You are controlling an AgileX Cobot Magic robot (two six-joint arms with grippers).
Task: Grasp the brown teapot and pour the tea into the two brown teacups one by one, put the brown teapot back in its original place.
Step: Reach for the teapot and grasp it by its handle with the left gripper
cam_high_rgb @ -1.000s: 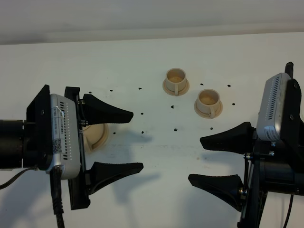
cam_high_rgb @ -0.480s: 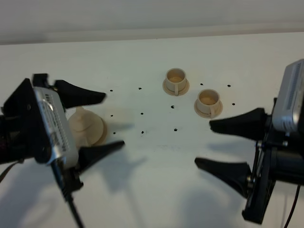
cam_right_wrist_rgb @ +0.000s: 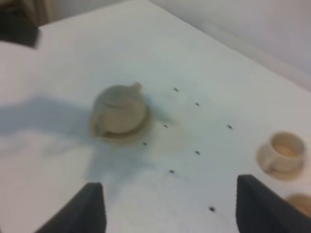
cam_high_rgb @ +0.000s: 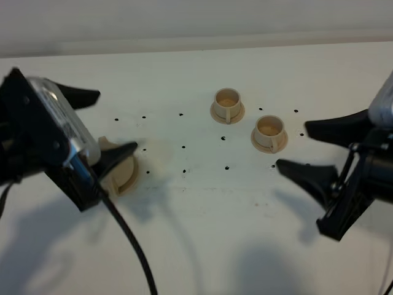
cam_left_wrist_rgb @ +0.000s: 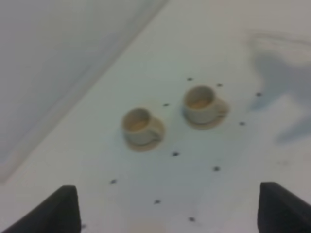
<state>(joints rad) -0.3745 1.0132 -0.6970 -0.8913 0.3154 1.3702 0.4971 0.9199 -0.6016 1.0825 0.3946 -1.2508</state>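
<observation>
The brown teapot (cam_high_rgb: 121, 173) sits on its tan disc coaster (cam_right_wrist_rgb: 130, 137) at the left of the table, partly hidden behind my left gripper (cam_high_rgb: 116, 121). That gripper hangs open above it, holding nothing. The right wrist view shows the whole teapot (cam_right_wrist_rgb: 119, 110), lid on. The two brown teacups stand on their saucers near the middle: one farther back (cam_high_rgb: 227, 103), one nearer and to the right (cam_high_rgb: 269, 131). Both also show in the left wrist view (cam_left_wrist_rgb: 141, 127) (cam_left_wrist_rgb: 201, 104). My right gripper (cam_high_rgb: 292, 146) is open and empty, just right of the nearer cup.
The white table (cam_high_rgb: 202, 221) carries small black dots (cam_high_rgb: 226, 167) between the teapot and the cups. A pale wall (cam_high_rgb: 184, 21) runs along the table's back edge. A black cable (cam_high_rgb: 132, 239) trails from the left arm across the front.
Both arms have drawn outward, the left toward the left edge and the right toward the right edge. Both grippers stay open. The teapot and cups have not moved.
</observation>
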